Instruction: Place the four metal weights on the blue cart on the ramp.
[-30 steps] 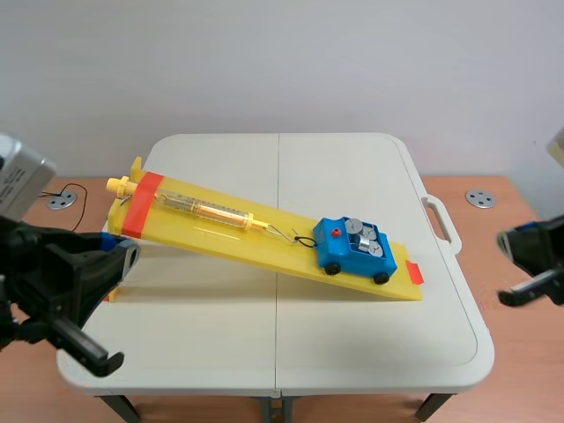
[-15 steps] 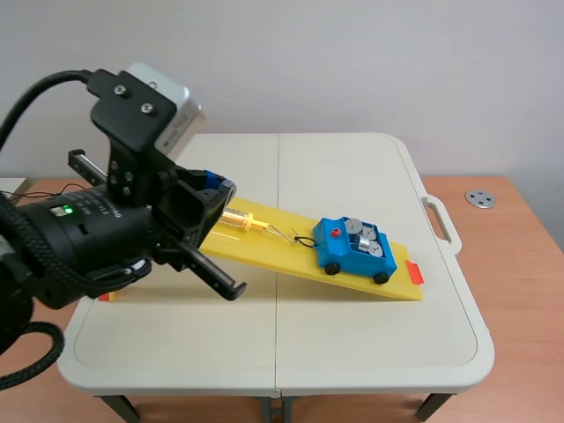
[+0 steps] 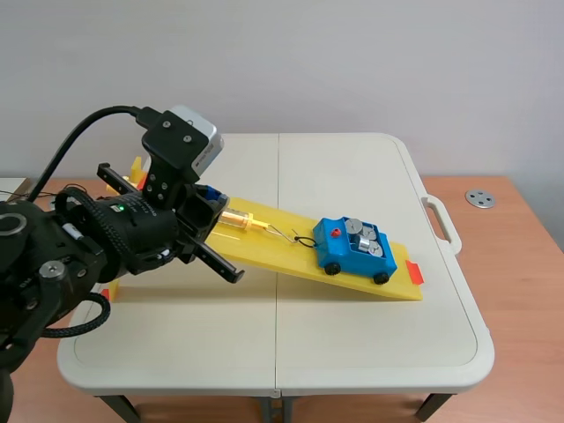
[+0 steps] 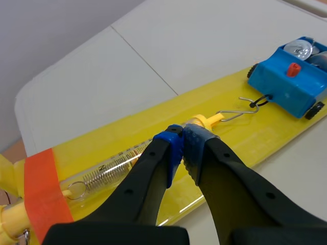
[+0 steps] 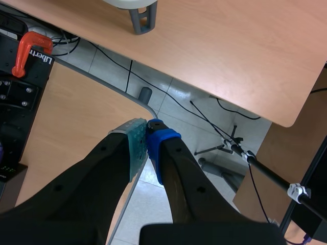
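The round silver metal weights [image 3: 361, 236], likely all four though hard to count, sit in the small blue plastic cart [image 3: 335, 251] low on the long yellow ramp [image 3: 269, 249], so the job looks done; the left claw [image 4: 182, 145] and right claw [image 5: 147, 138] are pressed together, holding nothing.

Left arm [image 3: 97, 251]: matte black, chunky rounded housing w/ ribbed rings, round grey cap [image 3: 12, 226] on a joint, tiny green light [image 3: 117, 209]. Thick black cable [image 3: 97, 115] off the top. Silver-grey camera box [image 3: 197, 137] on a black bracket. Left gripper [image 4: 182, 137]: two thick black fingers, blue dotted pads [image 4: 169, 144]. Right gripper [image 5: 147, 138]: same black fingers, one pad grey-green [image 5: 134, 142], other blue [image 5: 161, 139].
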`<state>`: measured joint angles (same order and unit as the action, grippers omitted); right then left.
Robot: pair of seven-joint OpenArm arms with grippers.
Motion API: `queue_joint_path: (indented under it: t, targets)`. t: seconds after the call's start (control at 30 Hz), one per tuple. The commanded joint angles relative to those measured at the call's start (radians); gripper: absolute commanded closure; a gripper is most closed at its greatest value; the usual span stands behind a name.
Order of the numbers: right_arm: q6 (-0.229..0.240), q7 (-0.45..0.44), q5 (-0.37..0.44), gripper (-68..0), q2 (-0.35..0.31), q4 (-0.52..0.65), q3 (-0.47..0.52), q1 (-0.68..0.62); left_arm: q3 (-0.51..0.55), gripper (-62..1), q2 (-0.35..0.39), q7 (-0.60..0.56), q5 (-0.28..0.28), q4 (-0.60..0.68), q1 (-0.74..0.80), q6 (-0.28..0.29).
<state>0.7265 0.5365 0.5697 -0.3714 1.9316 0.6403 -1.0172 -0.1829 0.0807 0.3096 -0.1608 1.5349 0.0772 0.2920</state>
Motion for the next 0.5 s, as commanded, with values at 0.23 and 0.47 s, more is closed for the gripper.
queue_joint_path:
  t: [0.23, 0.47]
  targets:
    - [0.019, -0.063, 0.071, -0.6, -0.016, 0.109, 0.037, 0.003, 0.021, -2.7, -0.003, -0.137, 0.010, 0.075, -0.031, -0.074]
    - [0.019, -0.063, 0.071, -0.6, -0.016, 0.109, 0.037, 0.003, 0.021, -2.7, -0.003, -0.137, 0.010, 0.075, -0.031, -0.074]
